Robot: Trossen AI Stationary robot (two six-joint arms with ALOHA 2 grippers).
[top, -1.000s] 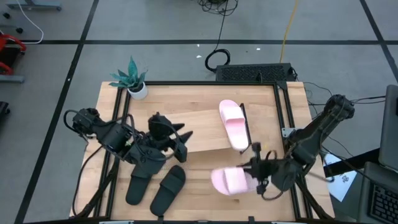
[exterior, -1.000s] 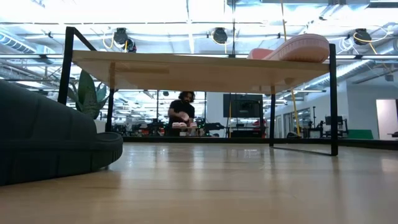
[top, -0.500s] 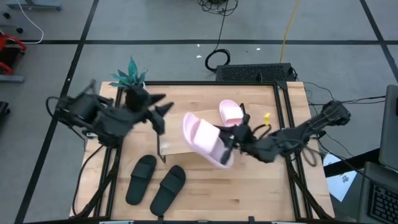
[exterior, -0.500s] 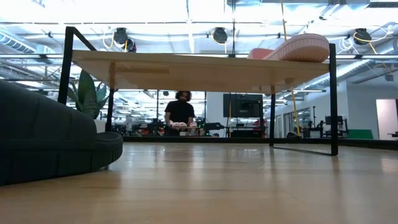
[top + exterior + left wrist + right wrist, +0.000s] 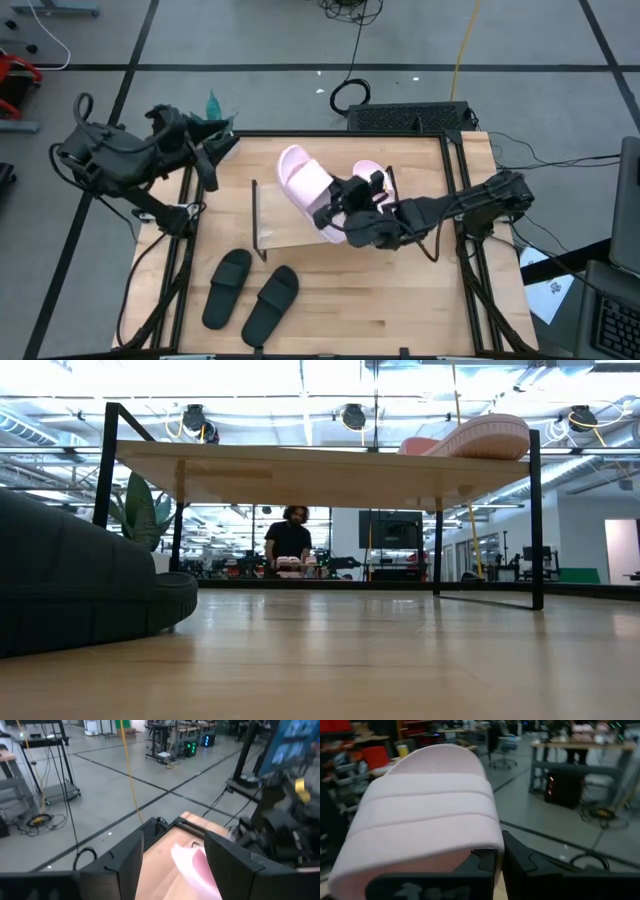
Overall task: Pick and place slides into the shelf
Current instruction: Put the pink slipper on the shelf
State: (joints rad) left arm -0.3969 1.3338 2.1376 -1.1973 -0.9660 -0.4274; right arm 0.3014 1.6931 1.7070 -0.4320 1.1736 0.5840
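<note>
Pink slide (image 5: 308, 187) in right claw (image 5: 338, 208), above shelf (image 5: 290, 235)

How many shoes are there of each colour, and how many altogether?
Pale pink slide sandals: 2, one held over the low wooden shelf by the right gripper at, one lying on the shelf.
Matte black slide sandals: 2, on the tabletop at and.
Total: 4.
</note>
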